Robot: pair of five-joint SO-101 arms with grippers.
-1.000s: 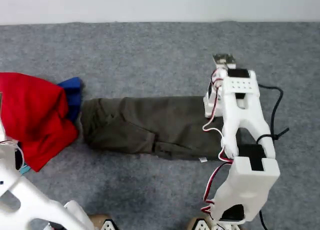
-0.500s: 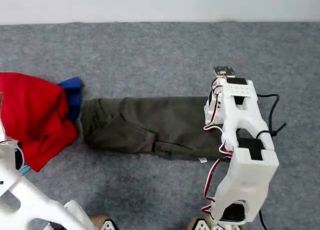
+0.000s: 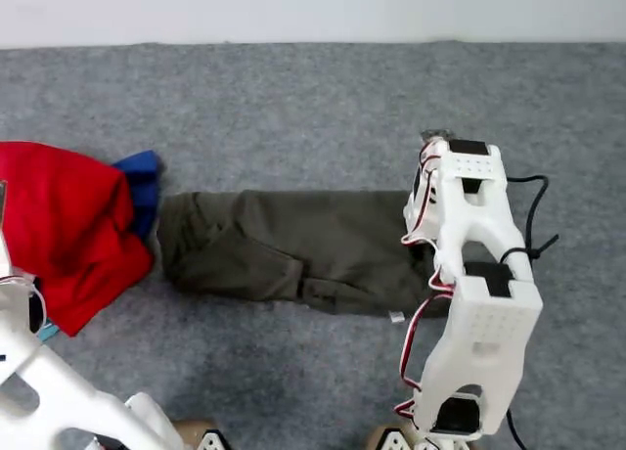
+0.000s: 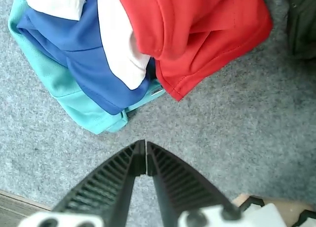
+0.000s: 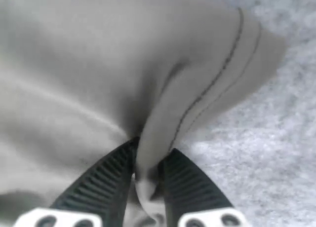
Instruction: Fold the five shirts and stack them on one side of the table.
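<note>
One end of olive shirt (image 3: 284, 245) hidden under right arm (image 3: 481, 308)

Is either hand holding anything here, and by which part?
The right hand pinches a raised fold of the olive shirt near its stitched hem. The left hand is shut, holding nothing.

High camera looks down over the table (image 3: 293, 98); both wrist cameras face it closely
</note>
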